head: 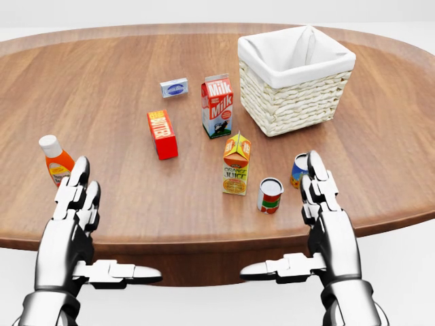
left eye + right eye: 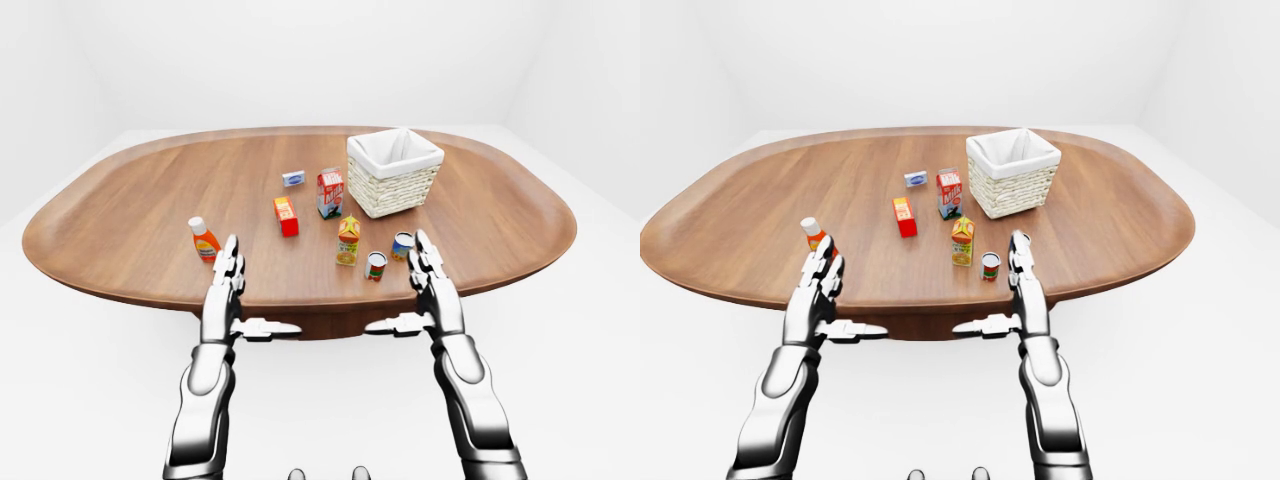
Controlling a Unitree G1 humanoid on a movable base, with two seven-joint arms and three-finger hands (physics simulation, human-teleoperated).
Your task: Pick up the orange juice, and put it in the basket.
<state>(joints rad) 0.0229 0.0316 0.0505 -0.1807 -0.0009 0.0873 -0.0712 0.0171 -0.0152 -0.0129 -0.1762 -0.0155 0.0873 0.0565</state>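
Orange juice [image 1: 236, 164]: upright, ungrasped. Both our hands, left hand [image 1: 71, 221] and right hand [image 1: 325, 217], spread open, empty. Risk: red can [image 1: 270, 195] just right of it gets toppled on approach.

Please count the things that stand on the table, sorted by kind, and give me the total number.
Cartons: 2, orange juice and milk.
Cans: 2, one and another.
Small boxes: 2, red and blue-white.
Bottles: 1, ketchup.
Baskets: 1, basket.
Total: 8.

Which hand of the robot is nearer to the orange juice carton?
Right. In the head view the right hand is just lower right of the orange juice carton; the left hand is far to its left.
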